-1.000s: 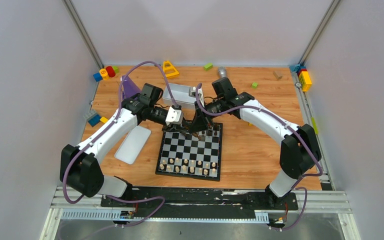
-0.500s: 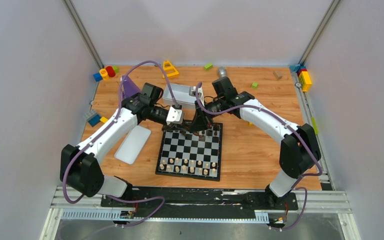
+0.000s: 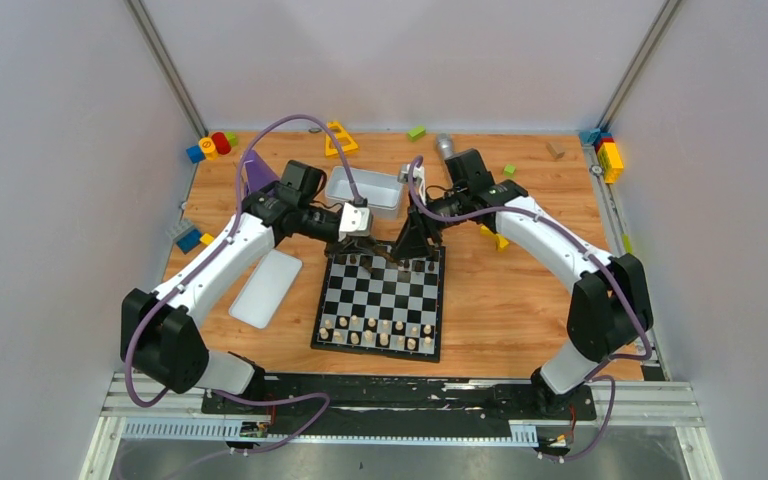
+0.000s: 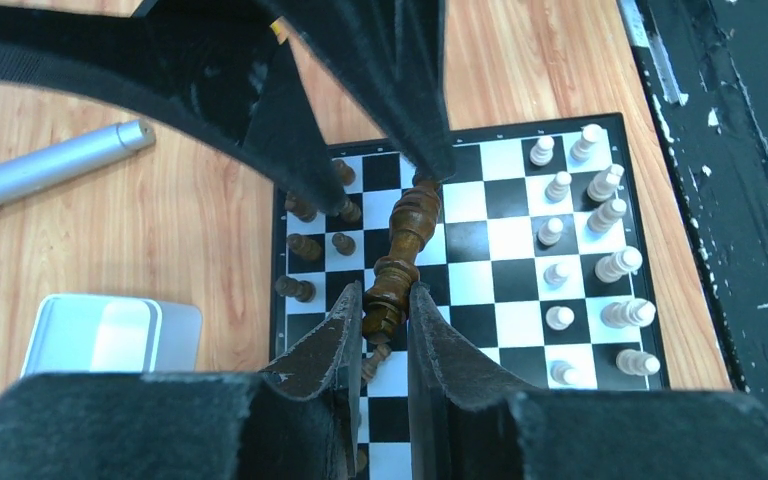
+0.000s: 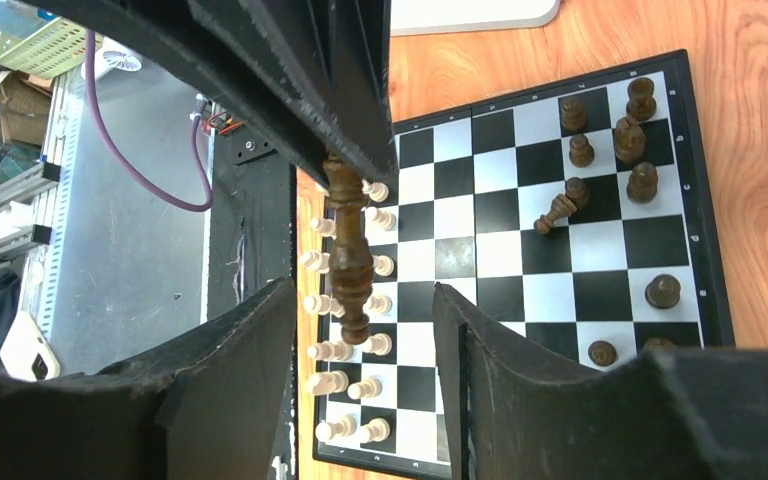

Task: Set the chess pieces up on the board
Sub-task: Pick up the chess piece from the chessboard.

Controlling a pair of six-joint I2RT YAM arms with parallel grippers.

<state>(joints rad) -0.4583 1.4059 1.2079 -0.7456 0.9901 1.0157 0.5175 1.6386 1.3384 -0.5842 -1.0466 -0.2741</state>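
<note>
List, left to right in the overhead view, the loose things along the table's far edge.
Blue-yellow-red block cluster → yellow triangular block → green block → silver cylinder → small brown block → coloured block stack

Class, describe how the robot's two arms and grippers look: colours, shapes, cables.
Both the left arm and right arm have white links with black joints and a purple cable running alongside. The left gripper and right gripper have black tapering fingers.
</note>
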